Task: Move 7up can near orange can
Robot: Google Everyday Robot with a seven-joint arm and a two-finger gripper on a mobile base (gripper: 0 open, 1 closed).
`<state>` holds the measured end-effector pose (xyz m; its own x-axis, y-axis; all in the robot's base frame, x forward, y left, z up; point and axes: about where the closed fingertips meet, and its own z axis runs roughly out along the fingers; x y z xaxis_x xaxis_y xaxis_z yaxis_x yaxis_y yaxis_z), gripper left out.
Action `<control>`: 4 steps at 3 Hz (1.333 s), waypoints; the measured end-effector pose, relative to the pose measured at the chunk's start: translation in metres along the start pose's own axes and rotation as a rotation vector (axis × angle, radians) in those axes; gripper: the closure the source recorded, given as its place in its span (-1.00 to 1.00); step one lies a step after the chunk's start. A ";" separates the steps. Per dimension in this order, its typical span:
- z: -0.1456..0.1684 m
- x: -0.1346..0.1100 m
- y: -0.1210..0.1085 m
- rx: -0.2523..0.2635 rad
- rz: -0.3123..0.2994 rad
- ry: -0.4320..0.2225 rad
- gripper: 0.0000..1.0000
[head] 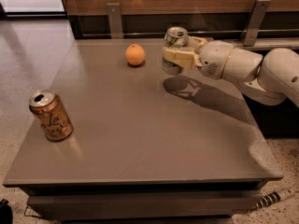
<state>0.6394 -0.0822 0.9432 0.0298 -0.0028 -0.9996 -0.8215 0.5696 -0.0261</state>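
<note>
The 7up can [174,38], silver-white with green marks, is held in my gripper [178,57] above the far part of the grey table [154,139]; its shadow lies on the surface below it. The gripper's cream fingers [180,58] are closed around the can's middle. The arm reaches in from the right. The orange can [50,115], copper with cursive lettering, stands upright near the table's left edge, far from the gripper.
A round orange fruit [135,54] lies on the table at the back, just left of the held can. A wooden wall panel with metal brackets [114,18] runs behind the table. The table's right edge lies under the arm.
</note>
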 end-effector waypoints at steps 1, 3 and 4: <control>-0.004 0.004 0.047 -0.022 0.012 0.007 1.00; 0.007 0.023 0.131 -0.095 0.033 0.026 1.00; 0.019 0.033 0.175 -0.191 0.019 0.035 1.00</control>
<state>0.5072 0.0337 0.9056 -0.0042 -0.0240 -0.9997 -0.9149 0.4037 -0.0059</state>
